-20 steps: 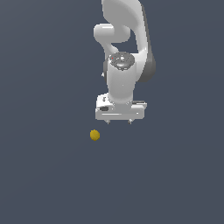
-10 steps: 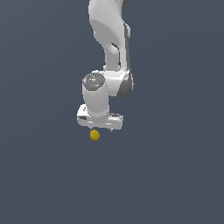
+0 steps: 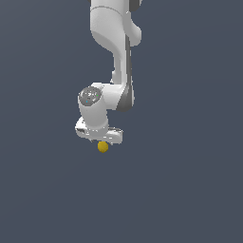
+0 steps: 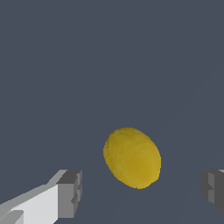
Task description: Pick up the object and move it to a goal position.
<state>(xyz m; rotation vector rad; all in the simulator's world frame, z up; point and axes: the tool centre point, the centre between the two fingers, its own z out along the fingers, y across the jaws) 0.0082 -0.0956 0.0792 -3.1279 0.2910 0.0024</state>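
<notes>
Yellow and oval, the lemon [image 3: 102, 147] sits on the dark grey floor [image 3: 190, 190], directly under the white arm [image 3: 111, 57], whose gripper [image 3: 100, 141] hangs just above it. In the wrist view the left finger [image 4: 65, 194] and the right finger [image 4: 213, 189] stand wide apart, the lemon [image 4: 132, 157] between them, touching neither.

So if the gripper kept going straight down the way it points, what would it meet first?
Most likely the yellow lemon, which lies between the open fingers of the gripper. Depth is unclear, so they may pass either side of it and reach the surface.
</notes>
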